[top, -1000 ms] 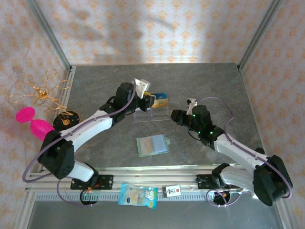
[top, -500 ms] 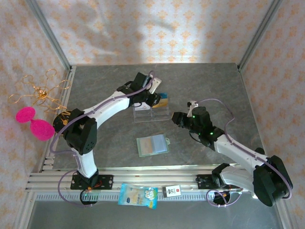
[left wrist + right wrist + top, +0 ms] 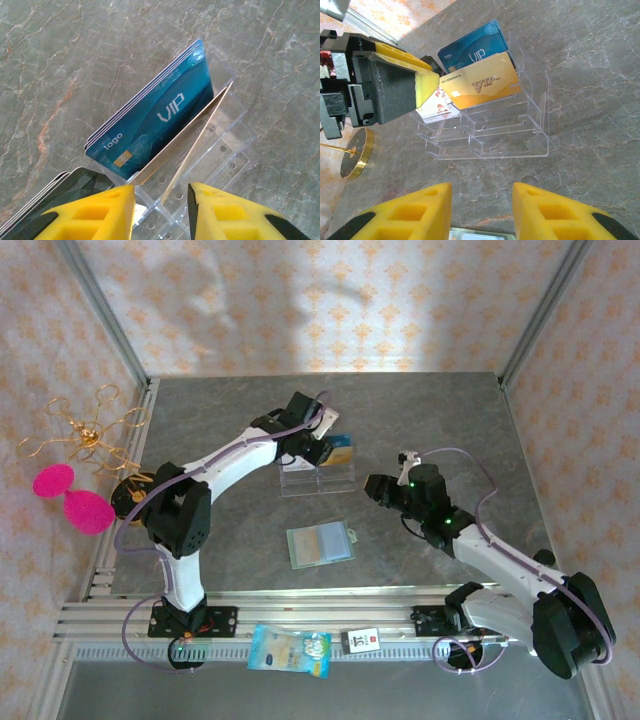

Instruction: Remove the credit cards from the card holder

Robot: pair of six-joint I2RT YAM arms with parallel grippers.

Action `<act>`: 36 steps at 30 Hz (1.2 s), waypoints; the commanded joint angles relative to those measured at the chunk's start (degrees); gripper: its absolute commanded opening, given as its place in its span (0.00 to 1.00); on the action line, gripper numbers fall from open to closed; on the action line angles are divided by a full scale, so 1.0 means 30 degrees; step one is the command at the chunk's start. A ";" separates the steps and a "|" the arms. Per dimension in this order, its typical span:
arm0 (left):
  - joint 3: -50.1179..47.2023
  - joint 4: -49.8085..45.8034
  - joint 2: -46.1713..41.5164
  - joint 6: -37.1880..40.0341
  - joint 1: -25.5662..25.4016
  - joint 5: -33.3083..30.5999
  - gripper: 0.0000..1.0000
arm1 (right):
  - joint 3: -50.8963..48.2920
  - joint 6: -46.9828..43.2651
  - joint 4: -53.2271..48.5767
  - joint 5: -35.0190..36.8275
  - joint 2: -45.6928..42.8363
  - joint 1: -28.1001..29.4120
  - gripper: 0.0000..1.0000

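Observation:
The sage-green card holder point(image 3: 320, 545) lies open on the table, and its edge point(image 3: 480, 234) shows just under my right gripper. Credit cards stand in the clear rack point(image 3: 520, 135): blue, dark, gold and whitish ones point(image 3: 437, 107). My left gripper point(image 3: 322, 448) hangs over the rack's back. Its jaws point(image 3: 161, 210) are open, and the gold card's thin edge point(image 3: 200, 135) runs down between them without being pinched. My right gripper point(image 3: 372, 486) is open to the right of the rack, with nothing between its fingers point(image 3: 482, 210).
A blue VIP card point(image 3: 155, 122) and a dark card point(image 3: 65, 192) stand in the rack's back tier. A gold wire ornament point(image 3: 85, 430), pink pieces point(image 3: 70, 495) and a gold disc point(image 3: 135, 490) lie at the left. A blue packet point(image 3: 290, 650) rests on the front rail.
The left arm has stretched out and its gripper has come down over the rack's back. The right gripper has drifted a little right and its jaws have widened slightly.

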 commanded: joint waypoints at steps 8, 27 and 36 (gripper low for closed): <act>0.1322 -0.1120 0.1013 0.1529 -0.0227 0.0139 0.28 | -0.0268 -0.0297 0.0383 -0.0181 -0.0337 -0.0253 0.36; 0.2212 -0.2195 0.1442 0.2783 -0.0372 0.1959 0.08 | -0.0251 -0.0432 0.0301 -0.0214 -0.0136 -0.0341 0.36; 0.1684 -0.2377 0.0581 0.3186 -0.0464 0.2300 0.00 | -0.0229 -0.0451 0.0267 -0.0193 -0.0234 -0.0436 0.36</act>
